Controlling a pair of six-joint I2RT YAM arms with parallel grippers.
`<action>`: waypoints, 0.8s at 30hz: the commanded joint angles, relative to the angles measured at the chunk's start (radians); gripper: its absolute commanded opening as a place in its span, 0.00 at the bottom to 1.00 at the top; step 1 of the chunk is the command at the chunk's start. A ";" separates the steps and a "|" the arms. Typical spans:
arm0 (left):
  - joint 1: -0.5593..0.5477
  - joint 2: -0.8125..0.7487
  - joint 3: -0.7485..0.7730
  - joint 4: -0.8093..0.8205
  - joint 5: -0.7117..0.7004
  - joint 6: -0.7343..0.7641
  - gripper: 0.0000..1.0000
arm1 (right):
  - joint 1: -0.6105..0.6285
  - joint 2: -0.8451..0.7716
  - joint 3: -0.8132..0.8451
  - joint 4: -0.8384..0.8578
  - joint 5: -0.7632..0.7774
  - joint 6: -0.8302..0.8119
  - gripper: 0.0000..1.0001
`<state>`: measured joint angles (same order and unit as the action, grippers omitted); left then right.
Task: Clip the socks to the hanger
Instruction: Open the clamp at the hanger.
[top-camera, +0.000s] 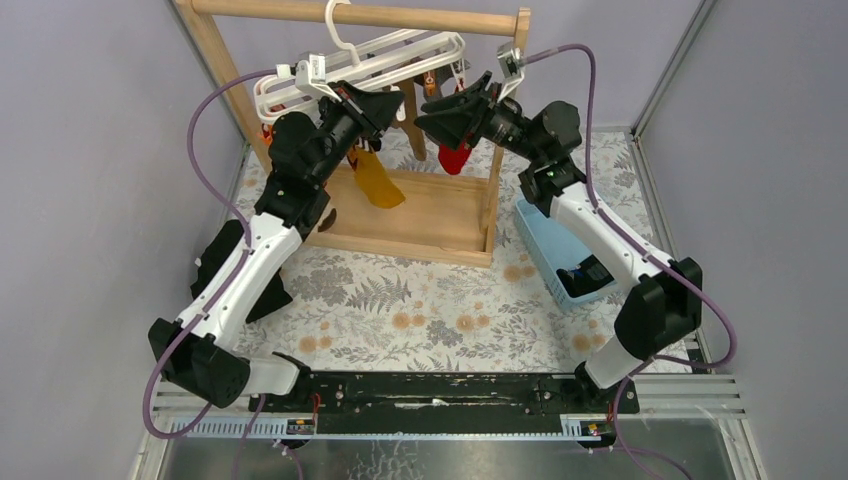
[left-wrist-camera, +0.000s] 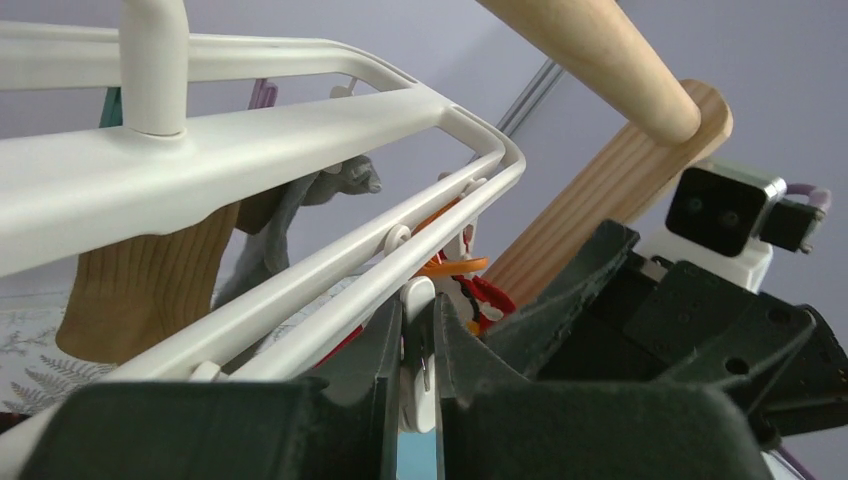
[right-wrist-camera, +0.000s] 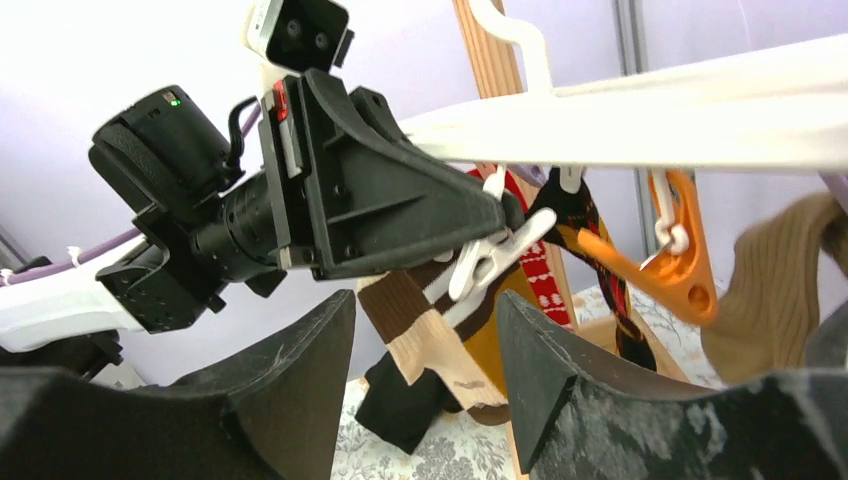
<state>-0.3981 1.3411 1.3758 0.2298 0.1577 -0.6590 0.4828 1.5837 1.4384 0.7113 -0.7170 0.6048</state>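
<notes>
You are squeezing a white clip (left-wrist-camera: 418, 300) on the hanger (top-camera: 380, 55), under the wooden rack (top-camera: 440, 17), with your closed left hand (left-wrist-camera: 418, 345) while your right hand (right-wrist-camera: 425, 400) is waiting open nearby; several socks (top-camera: 378, 180) are hanging already, with more apparently lying in the blue basket (top-camera: 545, 245).

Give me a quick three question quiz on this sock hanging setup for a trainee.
1. True or false: the left claw is shut on a white clip.
2. The right claw is: A open, B shut on a sock, C shut on the wooden rail.
3. What colour is the basket?
Key: 1 true; 2 A; 3 blue.
</notes>
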 joint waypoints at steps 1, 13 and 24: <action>-0.005 -0.022 0.020 -0.056 0.089 -0.043 0.00 | 0.005 0.067 0.107 0.117 -0.054 0.081 0.60; -0.005 -0.045 0.014 -0.054 0.099 -0.045 0.00 | 0.022 0.164 0.158 0.159 -0.032 0.155 0.60; -0.005 -0.032 0.006 -0.020 0.111 -0.065 0.00 | 0.029 0.179 0.184 0.163 -0.047 0.172 0.40</action>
<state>-0.3962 1.3148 1.3762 0.1902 0.1955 -0.6914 0.5022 1.7664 1.5581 0.8246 -0.7555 0.7586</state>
